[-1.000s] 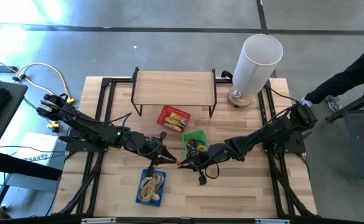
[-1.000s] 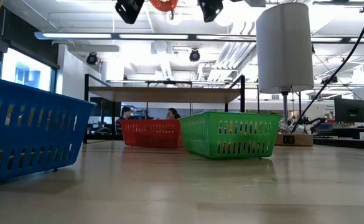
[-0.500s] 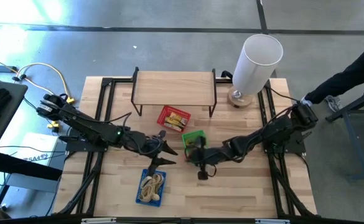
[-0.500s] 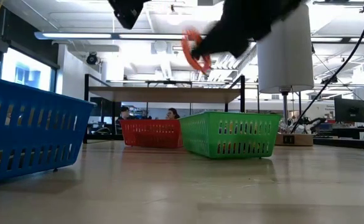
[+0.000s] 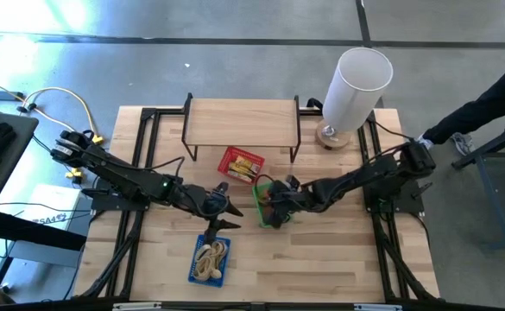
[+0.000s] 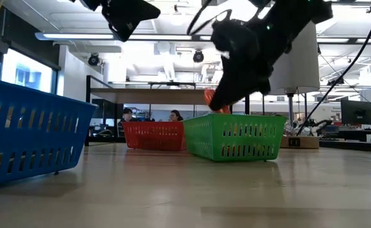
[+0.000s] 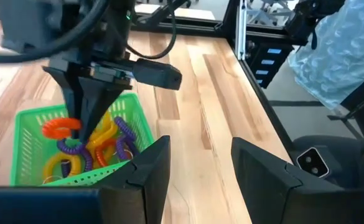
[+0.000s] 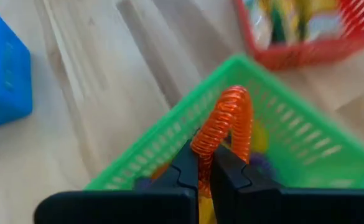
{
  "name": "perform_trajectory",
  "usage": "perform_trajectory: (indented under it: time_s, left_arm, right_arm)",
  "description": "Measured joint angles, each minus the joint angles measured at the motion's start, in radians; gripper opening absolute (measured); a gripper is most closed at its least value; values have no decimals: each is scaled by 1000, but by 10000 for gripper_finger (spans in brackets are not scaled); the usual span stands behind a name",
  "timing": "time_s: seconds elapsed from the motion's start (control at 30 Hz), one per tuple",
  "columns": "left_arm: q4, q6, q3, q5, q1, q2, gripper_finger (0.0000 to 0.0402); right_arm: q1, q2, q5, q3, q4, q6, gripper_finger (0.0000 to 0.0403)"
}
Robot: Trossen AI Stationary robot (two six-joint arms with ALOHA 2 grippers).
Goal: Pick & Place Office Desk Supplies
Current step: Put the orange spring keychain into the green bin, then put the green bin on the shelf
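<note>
On the pale wooden slatted table (image 5: 321,268) stand a tall white cylinder (image 5: 353,86) on a round wooden base, a blue plastic mesh basket (image 5: 209,260) holding pale tan bands (image 5: 209,257), a red plastic mesh basket (image 5: 240,164) and a green plastic mesh basket (image 5: 266,200); no brand, label or writing can be read on any of them. The right gripper (image 8: 203,177) hangs over the green basket's rim, its jaws pinched tight on an orange coiled loop (image 8: 225,127), above purple, yellow and orange coiled loops (image 7: 88,146) lying inside. The left gripper (image 7: 197,168) waits beside that basket above the blue one, jaws parted and holding nothing.
</note>
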Motion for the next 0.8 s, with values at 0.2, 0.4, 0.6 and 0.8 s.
perform_trajectory:
  time_s: [0.2,0.4,0.6,0.8]
  left_arm:
    - [-5,0,0,0,0,0,165]
    - [-5,0,0,0,0,0,165]
    - [-9,0,0,0,0,0,165]
    - [-21,-16,0,0,0,0,165]
  right_arm:
    - [-19,39,-30,0,-54,83,12]
    - [-23,39,-29,0,-62,87,45]
    - [-22,39,-20,0,-64,84,111]
    - [-4,13,59,0,-80,38,129]
